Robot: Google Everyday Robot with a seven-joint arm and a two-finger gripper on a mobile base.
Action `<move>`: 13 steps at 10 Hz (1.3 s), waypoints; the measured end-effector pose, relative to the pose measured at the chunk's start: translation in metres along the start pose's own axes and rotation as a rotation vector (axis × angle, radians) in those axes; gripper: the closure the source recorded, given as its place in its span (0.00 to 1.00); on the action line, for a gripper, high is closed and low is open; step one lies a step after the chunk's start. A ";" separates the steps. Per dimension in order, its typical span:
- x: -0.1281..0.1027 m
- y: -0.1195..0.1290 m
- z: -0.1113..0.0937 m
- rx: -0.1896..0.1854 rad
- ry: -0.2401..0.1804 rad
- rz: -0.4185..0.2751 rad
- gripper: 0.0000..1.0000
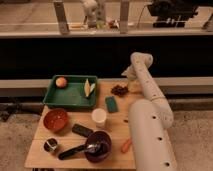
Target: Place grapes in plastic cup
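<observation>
The grapes [119, 90], a small dark reddish-brown lumpy bunch, lie on the wooden table [115, 131] near its far right edge. The white plastic cup [99, 118] stands upright in the middle of the table, in front and to the left of the grapes. My white arm reaches from the lower right up along the table's right side. The gripper [128, 86] is at the arm's far end, just right of and slightly above the grapes, mostly hidden by the arm.
A green tray [71, 99] at the back left holds an orange fruit [61, 82] and a pale yellow piece [88, 88]. A teal sponge [111, 104], orange bowl [55, 119], dark bar [82, 131], purple bowl with a spoon [96, 146], small metal cup [50, 145] and orange carrot-like piece [126, 145] also sit on the table.
</observation>
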 end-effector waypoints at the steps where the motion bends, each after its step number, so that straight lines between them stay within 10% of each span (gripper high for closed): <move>1: 0.000 0.000 -0.001 0.001 -0.006 0.000 0.29; 7: -0.024 0.026 -0.016 -0.033 -0.116 -0.077 0.20; 13: -0.048 0.050 0.004 -0.078 -0.099 -0.183 0.23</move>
